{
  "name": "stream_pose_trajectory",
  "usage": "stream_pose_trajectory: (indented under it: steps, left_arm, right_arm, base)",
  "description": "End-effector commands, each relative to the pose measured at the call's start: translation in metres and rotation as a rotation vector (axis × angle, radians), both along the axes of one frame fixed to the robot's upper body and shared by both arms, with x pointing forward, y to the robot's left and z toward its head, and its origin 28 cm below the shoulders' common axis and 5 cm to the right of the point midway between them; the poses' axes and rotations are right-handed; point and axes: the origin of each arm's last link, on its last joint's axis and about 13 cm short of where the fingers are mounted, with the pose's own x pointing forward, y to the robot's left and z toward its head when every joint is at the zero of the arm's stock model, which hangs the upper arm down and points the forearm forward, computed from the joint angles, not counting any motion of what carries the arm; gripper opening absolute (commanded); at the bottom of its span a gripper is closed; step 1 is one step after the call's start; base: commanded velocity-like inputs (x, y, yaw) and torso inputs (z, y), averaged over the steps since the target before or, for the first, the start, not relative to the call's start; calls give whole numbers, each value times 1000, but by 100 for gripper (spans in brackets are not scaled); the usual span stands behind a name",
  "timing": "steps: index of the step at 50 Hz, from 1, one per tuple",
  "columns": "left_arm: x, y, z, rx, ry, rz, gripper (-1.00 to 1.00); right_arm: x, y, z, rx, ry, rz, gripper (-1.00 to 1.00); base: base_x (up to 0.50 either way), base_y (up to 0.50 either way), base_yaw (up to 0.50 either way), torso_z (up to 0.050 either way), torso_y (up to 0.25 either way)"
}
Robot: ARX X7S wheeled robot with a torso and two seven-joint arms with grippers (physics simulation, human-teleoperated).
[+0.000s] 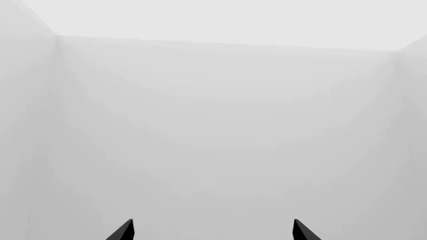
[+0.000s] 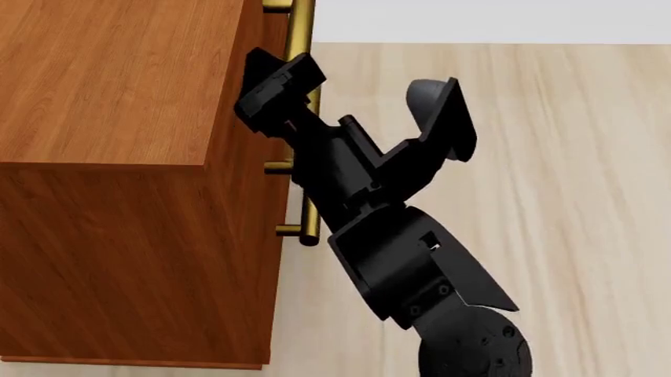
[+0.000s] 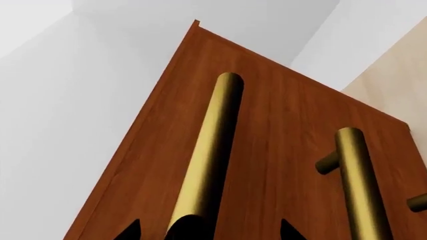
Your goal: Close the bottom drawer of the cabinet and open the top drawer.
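The reddish-brown cabinet point(image 2: 105, 86) fills the left of the head view, seen from above with its front edge-on. My right gripper point(image 2: 294, 78) reaches to the brass handles point(image 2: 306, 196) on that front. In the right wrist view its jaws point(image 3: 210, 232) stand open around a brass bar handle point(image 3: 213, 150), the one nearest the cabinet's upper edge, so it looks like the top drawer's. A lower handle point(image 3: 357, 185) lies beside it. I cannot pick out the bottom drawer. My left gripper point(image 1: 213, 232) is open and empty and faces bare white walls.
Pale wood floor point(image 2: 566, 196) stretches to the right of the cabinet. A white wall point(image 2: 493, 20) runs behind it. My right arm's elbow point(image 2: 441, 118) sticks out over the floor.
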Motion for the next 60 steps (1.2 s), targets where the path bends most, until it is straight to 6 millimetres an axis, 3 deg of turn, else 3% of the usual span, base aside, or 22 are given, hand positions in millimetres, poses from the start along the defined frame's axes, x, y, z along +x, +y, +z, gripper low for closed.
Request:
stream_pose_trajectory:
  steps: [1, 2, 3, 41, 60]
  left_arm:
    - [1, 1, -1, 1, 2, 3, 100]
    - [1, 1, 0, -1, 2, 2, 100]
    - [1, 1, 0, 0, 2, 2, 100]
    - [-2, 0, 2, -6, -5, -9, 100]
    - [-3, 0, 2, -10, -7, -11, 100]
  right_arm:
    - [1, 8, 1, -3, -3, 29, 100]
    - [0, 8, 1, -2, -5, 28, 100]
    - [-1, 7, 2, 0, -6, 27, -100]
    - [-15, -14, 16, 254, -29, -59, -100]
    - [-27, -35, 28, 369, -68, -157, -100]
  base:
    - [0, 4, 5, 0, 0]
    - [11, 0, 4, 0, 0]
    - [0, 3, 0, 0, 0]
    - [-1, 0, -1, 0, 0]
    - [-3, 0, -1, 0, 4]
